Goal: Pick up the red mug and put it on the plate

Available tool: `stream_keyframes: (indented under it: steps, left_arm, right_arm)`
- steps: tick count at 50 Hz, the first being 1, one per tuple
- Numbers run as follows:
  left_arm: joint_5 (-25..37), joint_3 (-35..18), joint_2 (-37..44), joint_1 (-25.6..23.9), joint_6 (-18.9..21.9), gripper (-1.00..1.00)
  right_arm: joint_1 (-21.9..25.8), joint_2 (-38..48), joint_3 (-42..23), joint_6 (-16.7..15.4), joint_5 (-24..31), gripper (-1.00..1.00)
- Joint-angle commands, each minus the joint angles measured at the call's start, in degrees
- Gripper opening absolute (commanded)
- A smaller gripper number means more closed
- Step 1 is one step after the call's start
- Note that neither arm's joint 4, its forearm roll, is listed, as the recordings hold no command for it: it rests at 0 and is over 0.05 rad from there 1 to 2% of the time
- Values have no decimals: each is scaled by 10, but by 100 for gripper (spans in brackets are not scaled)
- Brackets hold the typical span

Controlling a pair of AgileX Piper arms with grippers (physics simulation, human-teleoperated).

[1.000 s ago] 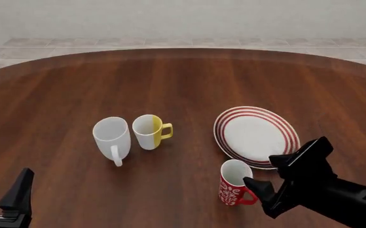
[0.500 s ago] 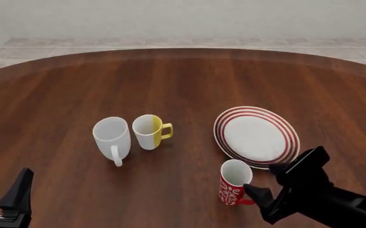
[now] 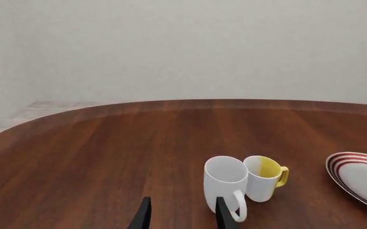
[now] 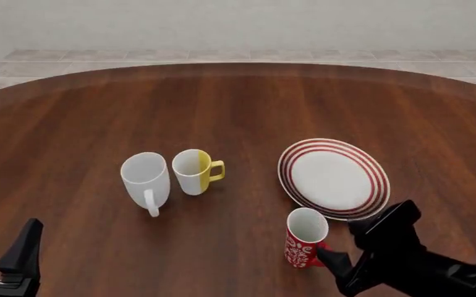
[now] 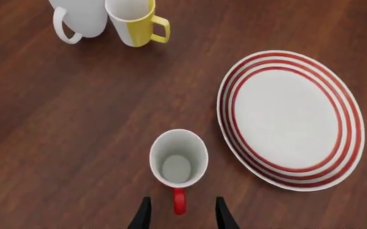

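The red mug [image 4: 306, 238] stands upright on the table just in front of the plate [image 4: 334, 177], its white inside showing. In the right wrist view the red mug [image 5: 178, 164] points its red handle between my right gripper's fingers, beside the red-ringed plate [image 5: 290, 116]. My right gripper [image 4: 343, 246] is open, close behind the mug on its handle side, touching nothing. My left gripper [image 4: 3, 250] sits open and empty at the table's near left. In the left wrist view my left gripper [image 3: 180, 214] looks towards the other mugs and the plate [image 3: 361, 177].
A plain white mug [image 4: 146, 177] and a half-yellow, half-white mug [image 4: 195, 171] stand side by side left of the plate. The same white mug [image 5: 82, 16] and yellow mug [image 5: 134, 20] show in the right wrist view. The round wooden table's far edge [image 4: 238, 68] curves before a tiled floor.
My right gripper has pulled back towards the near edge and lowered, staying open behind the red mug. The mug, plate and left arm have not moved.
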Motion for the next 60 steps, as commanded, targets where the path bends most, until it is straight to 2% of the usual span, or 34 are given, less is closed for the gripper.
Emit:
stream_keyframes:
  steps: [1, 10, 12, 14, 46, 60]
  left_arm:
    - [-3, 3, 0, 0, -1, 100]
    - [-6, 6, 0, 0, -2, 100]
    - [-3, 2, 0, 0, -2, 100]
    - [-1, 0, 0, 1, -4, 100]
    - [-3, 3, 0, 1, -6, 100]
    - [2, -3, 1, 2, -8, 100]
  right_arm:
    - [-6, 12, 12, -5, -17, 100]
    - [-17, 29, 17, -11, -34, 100]
    - [-22, 40, 24, -23, -46, 100]
    - [-17, 43, 23, -14, -48, 100]
    - [-3, 113, 35, 3, -113, 100]
    - [-6, 129, 41, -3, -128, 100]
